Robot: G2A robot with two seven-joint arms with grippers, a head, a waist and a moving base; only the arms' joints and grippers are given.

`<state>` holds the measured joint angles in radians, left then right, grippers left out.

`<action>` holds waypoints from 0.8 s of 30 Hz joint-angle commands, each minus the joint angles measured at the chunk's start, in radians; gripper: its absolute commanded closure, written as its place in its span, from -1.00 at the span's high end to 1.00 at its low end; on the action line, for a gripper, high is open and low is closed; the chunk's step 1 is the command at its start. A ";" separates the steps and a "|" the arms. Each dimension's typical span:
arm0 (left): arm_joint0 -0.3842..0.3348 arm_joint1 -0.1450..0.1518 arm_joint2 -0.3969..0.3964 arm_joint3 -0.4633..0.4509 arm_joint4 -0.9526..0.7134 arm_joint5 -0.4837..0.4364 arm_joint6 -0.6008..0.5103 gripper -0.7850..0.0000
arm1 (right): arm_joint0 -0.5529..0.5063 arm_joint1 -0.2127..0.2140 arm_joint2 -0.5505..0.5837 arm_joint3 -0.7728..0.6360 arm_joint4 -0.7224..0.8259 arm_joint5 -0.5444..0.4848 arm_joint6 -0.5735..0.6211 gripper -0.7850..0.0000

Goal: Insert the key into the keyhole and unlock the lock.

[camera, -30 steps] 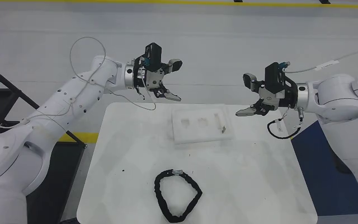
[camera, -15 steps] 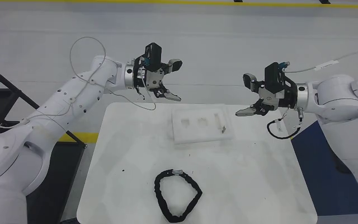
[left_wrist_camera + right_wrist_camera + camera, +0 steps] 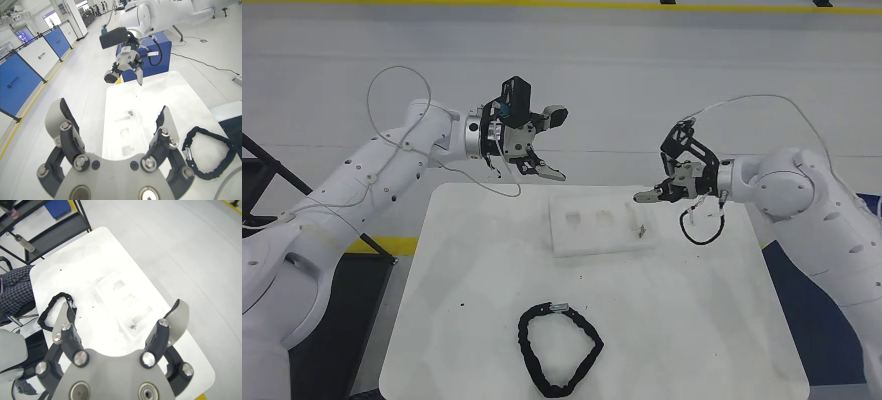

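A small metal key (image 3: pixel 642 232) (image 3: pixel 130 113) (image 3: pixel 133 326) lies at the right end of a white foam tray (image 3: pixel 582 238) on the table's far half. The black fabric-covered chain lock (image 3: pixel 560 348) (image 3: pixel 208 151) (image 3: pixel 46 311) lies looped near the front edge, its metal end (image 3: pixel 554 307) pointing toward the tray. My left gripper (image 3: pixel 555 146) (image 3: pixel 113 108) hangs open above the table's back left edge, nothing in it. My right gripper (image 3: pixel 657 168) (image 3: pixel 122 305) (image 3: pixel 124 80) is open and empty, in the air just behind and to the right of the key.
The white table (image 3: pixel 712 330) has bare surface between tray and lock. A blue cabinet (image 3: pixel 162 51) stands off the table's right side. A black metal rack (image 3: pixel 56 228) stands beyond the left side.
My right arm has swung left toward the tray and turned its gripper, which now hangs well above the key. The left arm, key and lock have stayed put.
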<state>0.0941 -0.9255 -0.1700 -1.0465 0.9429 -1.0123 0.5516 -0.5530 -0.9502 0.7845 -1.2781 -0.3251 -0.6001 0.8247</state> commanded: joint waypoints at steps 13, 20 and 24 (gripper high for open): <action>0.000 0.000 0.000 0.000 0.000 0.000 0.000 1.00 | 0.117 -0.142 -0.205 0.287 0.080 0.368 0.169 1.00; 0.000 0.000 0.000 0.000 0.000 0.000 0.000 1.00 | 0.153 -0.245 -0.308 0.429 0.092 0.492 0.171 1.00; 0.000 0.000 0.000 0.000 0.000 0.000 0.000 1.00 | 0.156 -0.302 -0.345 0.522 0.117 0.525 0.156 1.00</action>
<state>0.0941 -0.9255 -0.1700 -1.0465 0.9429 -1.0123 0.5516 -0.3973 -1.2408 0.4449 -0.7788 -0.2143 -0.0775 0.9843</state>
